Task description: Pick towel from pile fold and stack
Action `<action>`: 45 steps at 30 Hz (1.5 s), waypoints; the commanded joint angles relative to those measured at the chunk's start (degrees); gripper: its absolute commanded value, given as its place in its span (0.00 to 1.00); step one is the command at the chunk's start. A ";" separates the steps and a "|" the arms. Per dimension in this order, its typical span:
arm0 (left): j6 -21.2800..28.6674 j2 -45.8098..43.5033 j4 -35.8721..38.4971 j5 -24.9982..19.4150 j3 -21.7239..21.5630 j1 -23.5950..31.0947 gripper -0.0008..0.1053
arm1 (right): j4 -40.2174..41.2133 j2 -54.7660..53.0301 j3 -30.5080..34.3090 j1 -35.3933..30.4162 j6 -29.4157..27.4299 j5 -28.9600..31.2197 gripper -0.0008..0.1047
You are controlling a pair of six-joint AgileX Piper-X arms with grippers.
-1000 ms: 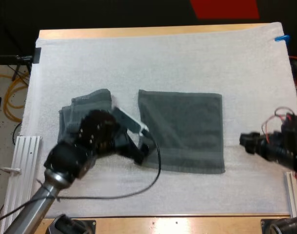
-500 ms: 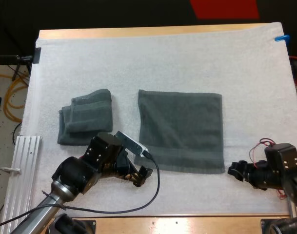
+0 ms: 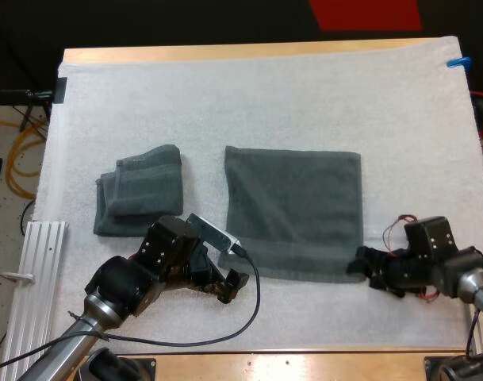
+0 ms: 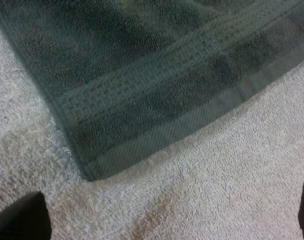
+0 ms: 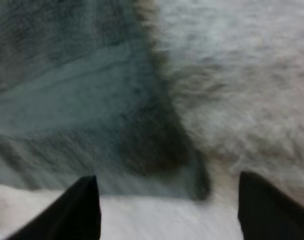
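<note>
High view: white mat (image 3: 265, 95) over a wooden table (image 3: 225, 52). Flat towel (image 3: 297, 210), dark grey-green, spread at centre frame, edges squared to the mat. Folded stack (image 3: 138, 198) of the same cloth at centre left, just beside the flat towel and not touching it. Left gripper (image 3: 233, 286) at lower left of the frame, well above the mat, tips just short of the flat towel's near left corner. Right gripper (image 3: 360, 266) at lower right, tips at the towel's near right corner.

Left wrist view: flat towel (image 4: 156, 70), its banded hem and one corner lying on the mat (image 4: 216, 190). Fingers (image 4: 19, 220) stand wide apart well above bare mat, clear of the cloth; nothing held.

Right wrist view: towel corner (image 5: 92, 100) lying flat on the mat (image 5: 241, 75), reaching between the two fingers (image 5: 84, 210). Jaws wide, not pressing on the cloth
</note>
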 commanded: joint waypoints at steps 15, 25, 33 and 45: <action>-0.33 -0.50 -0.31 -0.58 -0.07 -0.19 0.93 | -3.93 3.10 0.14 0.05 -0.34 1.37 0.01; -2.88 -0.50 -5.15 -0.83 4.43 -0.19 0.93 | 6.87 -7.71 0.14 0.05 -3.75 6.28 0.01; -6.66 2.52 -10.64 -0.80 6.58 -0.19 0.93 | 10.90 -14.53 0.14 0.05 -4.24 9.73 0.01; -8.24 25.22 -21.61 5.15 5.85 -0.19 0.81 | 10.90 -15.35 0.14 0.05 -4.24 9.51 0.01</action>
